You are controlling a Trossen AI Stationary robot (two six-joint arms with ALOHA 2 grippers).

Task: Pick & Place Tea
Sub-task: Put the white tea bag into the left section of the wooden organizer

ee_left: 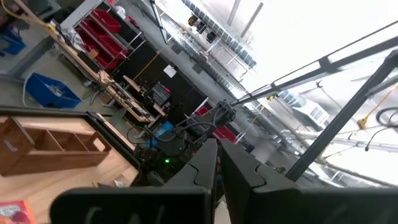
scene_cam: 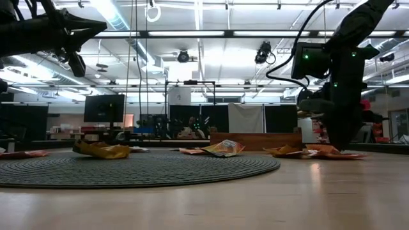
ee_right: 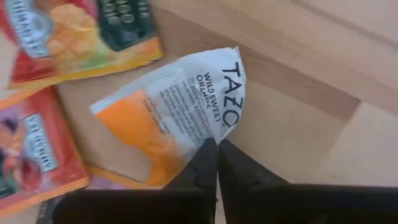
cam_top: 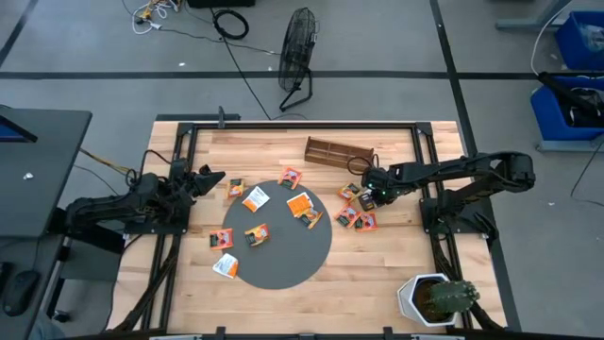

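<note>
Right pincer (ee_right: pixel 217 163): down at the table right of centre in the high view, fingers pressed together with the edge of an orange and white tea packet (ee_right: pixel 177 115) caught between the tips.
Held packet: lies tilted on the wood, printed side up, one corner curled.
Packets beside it: a red and orange one (ee_right: pixel 74 37) in the upper left of the right wrist view and a red one (ee_right: pixel 31 149) at its left edge, both flat on the table.
Heap on the right (cam_top: pixel 357 210): several orange and red packets just off the right rim of the grey disc (cam_top: pixel 283 260).
Packets on the disc (cam_top: pixel 300 206): about half a dozen, spread over its upper half; one more (cam_top: pixel 225 267) at its lower left rim.
Wooden tray (cam_top: pixel 338 151): above the heap, near the table's far edge.
Left pincer (ee_left: pixel 216 163): raised over the table's left side, fingers shut, empty.
Table (cam_top: pixel 283 307): pale wood.
</note>
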